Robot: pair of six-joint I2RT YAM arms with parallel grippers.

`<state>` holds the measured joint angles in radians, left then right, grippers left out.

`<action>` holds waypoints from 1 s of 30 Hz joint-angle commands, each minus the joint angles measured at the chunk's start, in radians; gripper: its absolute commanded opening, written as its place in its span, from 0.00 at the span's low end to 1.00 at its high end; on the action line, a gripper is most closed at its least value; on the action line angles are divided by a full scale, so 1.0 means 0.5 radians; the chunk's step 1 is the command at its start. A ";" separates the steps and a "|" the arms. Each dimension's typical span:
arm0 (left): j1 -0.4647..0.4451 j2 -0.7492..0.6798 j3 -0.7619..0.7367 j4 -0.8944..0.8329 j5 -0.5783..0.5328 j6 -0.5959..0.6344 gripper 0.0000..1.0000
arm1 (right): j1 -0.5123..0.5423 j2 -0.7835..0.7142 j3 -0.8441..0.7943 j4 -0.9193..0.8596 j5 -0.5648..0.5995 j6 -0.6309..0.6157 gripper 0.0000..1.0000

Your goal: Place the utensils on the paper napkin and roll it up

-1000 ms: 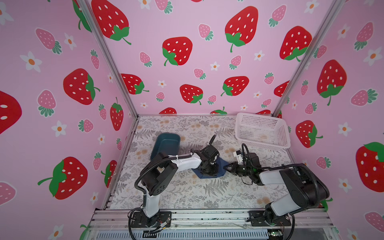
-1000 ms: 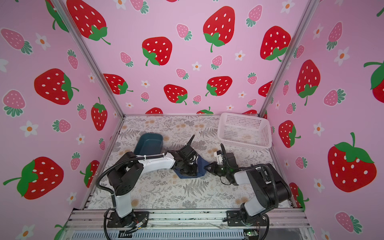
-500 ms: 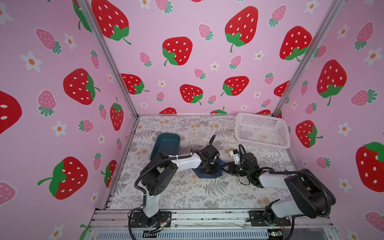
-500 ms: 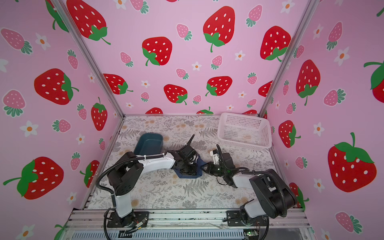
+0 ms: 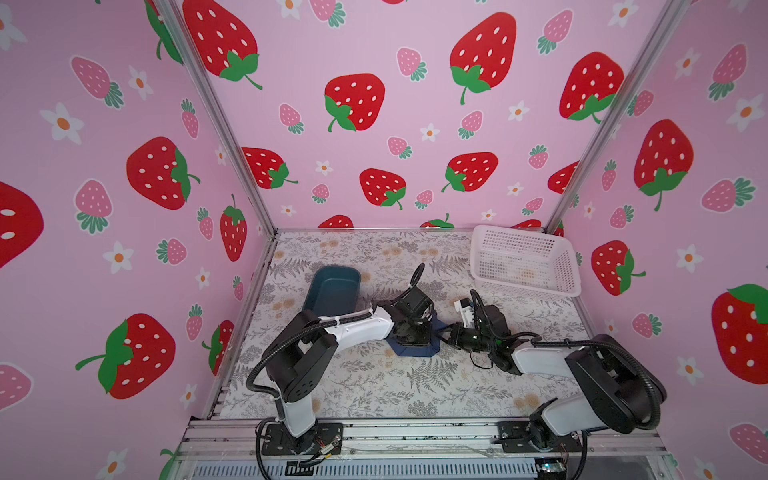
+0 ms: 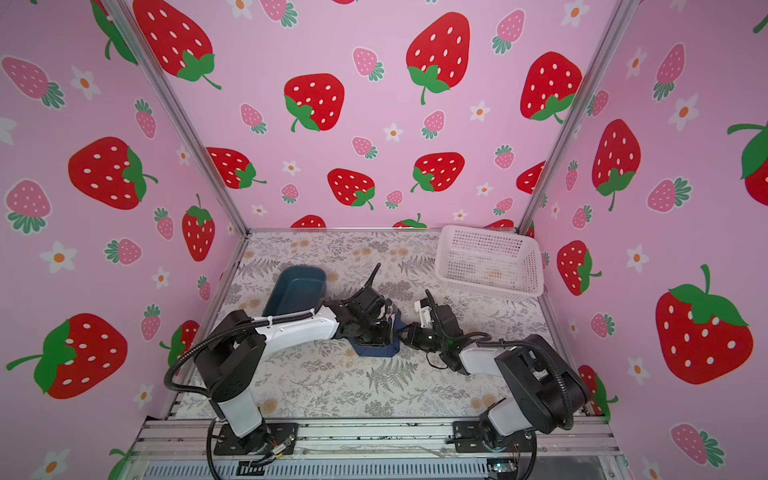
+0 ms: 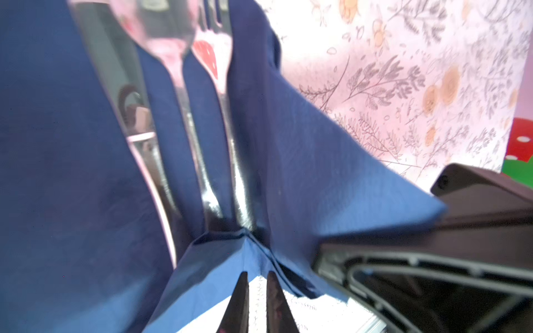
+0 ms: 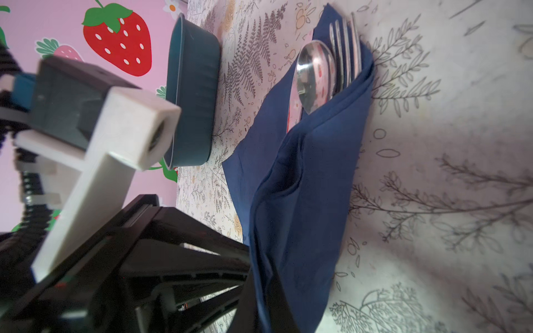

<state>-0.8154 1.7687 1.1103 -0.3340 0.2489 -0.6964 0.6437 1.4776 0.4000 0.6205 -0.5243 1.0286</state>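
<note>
1. At the middle of the counter [image 5: 374,386] lay the paper napkin [image 5: 411,354], between the two arms. The utensils [image 8: 317,72] lay on it, and their heads came out at its far end.
2. The long axis of this bundle ran from the near edge of the counter toward the back wall, handles near and heads far. This was the relation that mattered: I judged that a roll must turn across this axis, sideways from right to left.
3. The right gripper [image 5: 444,331] reached in from the right side. Its jaws were closed on the right flap of the napkin, which was lifted and held up beside the utensils.
4. The left gripper [image 7: 256,299] stood at the handle end and pointed along the axis. Its jaws were narrow, almost together, with only a thin slit between them. The tips were at the folded near edge, and I could not tell if they pinched any paper.
5. Both grippers were at the napkin, but the right one had the flap, so I judged it the one to carry the roll further.
6. On the left side a teal tub [image 5: 332,286] stood near the napkin but apart from it, with a strip of bare counter between them; this limited the room for rolling. The white basket [image 5: 561,270] was well apart, in the far right corner.
</note>
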 commanded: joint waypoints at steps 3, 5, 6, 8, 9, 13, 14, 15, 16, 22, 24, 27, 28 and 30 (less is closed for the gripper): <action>0.089 -0.101 -0.136 0.066 -0.033 -0.114 0.16 | 0.075 0.029 0.130 -0.142 0.149 -0.049 0.07; 0.110 -0.110 -0.154 0.065 -0.013 -0.117 0.16 | 0.112 0.024 0.178 -0.242 0.210 -0.106 0.07; 0.123 -0.108 -0.161 0.065 0.005 -0.120 0.16 | 0.128 0.022 0.198 -0.286 0.244 -0.126 0.06; 0.135 -0.104 -0.178 0.081 0.026 -0.128 0.16 | 0.155 0.022 0.224 -0.318 0.278 -0.148 0.06; 0.136 -0.101 -0.186 0.090 0.029 -0.133 0.15 | 0.168 0.023 0.238 -0.337 0.289 -0.163 0.07; 0.151 -0.088 -0.202 0.100 0.039 -0.162 0.15 | 0.232 0.055 0.347 -0.520 0.367 -0.278 0.07; 0.152 -0.094 -0.205 0.106 0.036 -0.166 0.15 | 0.249 0.068 0.375 -0.564 0.385 -0.307 0.07; 0.155 -0.107 -0.208 0.110 0.029 -0.169 0.15 | 0.265 0.081 0.397 -0.590 0.392 -0.330 0.07; 0.157 -0.123 -0.208 0.113 0.021 -0.174 0.15 | 0.275 0.090 0.416 -0.612 0.402 -0.348 0.07; 0.202 -0.255 -0.239 0.130 0.008 -0.214 0.22 | 0.325 0.144 0.495 -0.719 0.420 -0.439 0.07; 0.219 -0.317 -0.275 0.136 -0.023 -0.218 0.31 | 0.330 0.161 0.509 -0.727 0.401 -0.449 0.08; 0.246 -0.407 -0.327 0.154 -0.067 -0.224 0.44 | 0.343 0.189 0.537 -0.740 0.362 -0.471 0.10; 0.266 -0.412 -0.331 0.165 -0.033 -0.229 0.46 | 0.348 0.194 0.546 -0.740 0.351 -0.479 0.10; 0.332 -0.396 -0.334 0.220 0.097 -0.264 0.48 | 0.352 0.201 0.551 -0.740 0.346 -0.497 0.10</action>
<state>-0.6819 1.5681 0.9577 -0.2569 0.2523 -0.8040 0.8101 1.5681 0.6529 0.2714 -0.3412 0.8108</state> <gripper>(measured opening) 0.473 0.097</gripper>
